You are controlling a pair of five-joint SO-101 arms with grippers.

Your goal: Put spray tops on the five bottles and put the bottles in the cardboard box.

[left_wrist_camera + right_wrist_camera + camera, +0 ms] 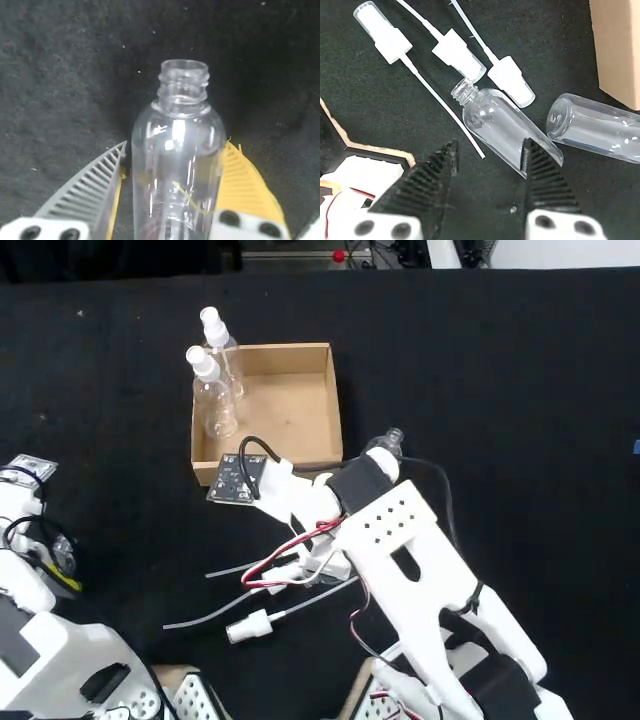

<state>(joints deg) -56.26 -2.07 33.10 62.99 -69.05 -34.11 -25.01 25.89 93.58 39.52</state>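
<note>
Cardboard box [285, 346]: sits near the middle of the table. One capped bottle [214, 398] and a second capped bottle [224, 355] stand upright at its ten o'clock corner.
Left pincer [176, 146]: parked at the table's eight o'clock edge. It has a bottle [177, 125] between its still part-open grey and yellow fingers, and the threaded neck is open and bare.
Right pincer [490, 144]: comes in from five o'clock and hangs just past the box's six o'clock wall. Its black fingers are spread on either side of a lying bottle [505, 127] without touching it.
Second lying bottle [595, 130]: on its side just beside the first, close to the box wall, with no top that I can see.
Spray tops: three lie loose by the lying bottle's mouth, each trailing a thin tube: first top [390, 37], middle top [457, 54], near top [512, 82].
Step in hand: two of five look finished, and the third bottle seems to be getting set up for capping.
Next move: the spread pincer probably has to choose between closing on the lying bottle's body and shifting to a top's white head. A top's limp tube would then have to be threaded into a narrow neck.
Surface: black felt-like cloth [500, 360], matte and flecked with lint.
Room: cables [400, 252] lie on the floor past the twelve o'clock edge.
</note>
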